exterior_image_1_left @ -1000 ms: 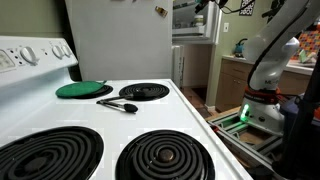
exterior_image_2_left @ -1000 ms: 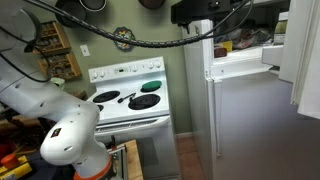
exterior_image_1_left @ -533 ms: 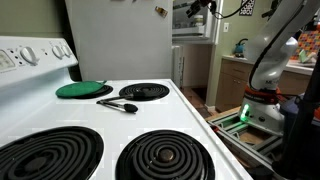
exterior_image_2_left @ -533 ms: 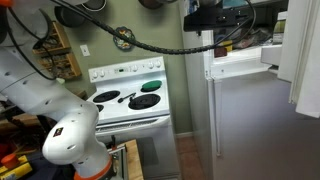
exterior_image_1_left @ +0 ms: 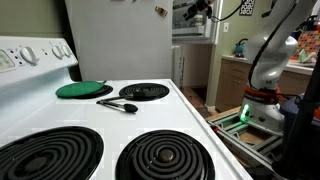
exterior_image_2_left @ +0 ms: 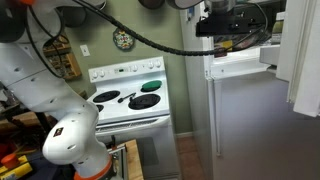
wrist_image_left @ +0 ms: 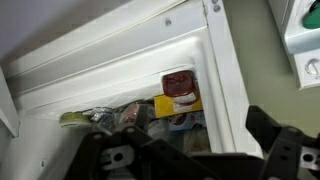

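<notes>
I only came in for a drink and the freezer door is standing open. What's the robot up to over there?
The arm is reaching up to the open freezer compartment at the top of the fridge. Its gripper hovers at the opening with the fingers apart, holding nothing. Straight ahead of it in the wrist view is a red-topped package above a yellow box, among other packed food. The stove beside the fridge has a green pad and tongs lying on it.
</notes>
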{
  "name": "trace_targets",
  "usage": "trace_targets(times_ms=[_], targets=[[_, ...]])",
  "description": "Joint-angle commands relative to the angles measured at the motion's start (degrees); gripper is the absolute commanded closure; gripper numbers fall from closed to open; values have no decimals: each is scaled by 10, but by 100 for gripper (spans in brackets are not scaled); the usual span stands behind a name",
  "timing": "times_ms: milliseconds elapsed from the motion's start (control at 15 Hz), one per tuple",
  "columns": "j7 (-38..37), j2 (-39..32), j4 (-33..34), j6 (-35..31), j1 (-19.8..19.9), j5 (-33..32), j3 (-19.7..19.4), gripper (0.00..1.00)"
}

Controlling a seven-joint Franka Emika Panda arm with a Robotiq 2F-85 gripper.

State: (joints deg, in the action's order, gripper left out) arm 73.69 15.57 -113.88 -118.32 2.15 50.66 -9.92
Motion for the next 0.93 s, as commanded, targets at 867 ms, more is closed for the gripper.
trace_targets(times_ms=[867], targets=[[114,-130,108,17,46,78,-29,0]])
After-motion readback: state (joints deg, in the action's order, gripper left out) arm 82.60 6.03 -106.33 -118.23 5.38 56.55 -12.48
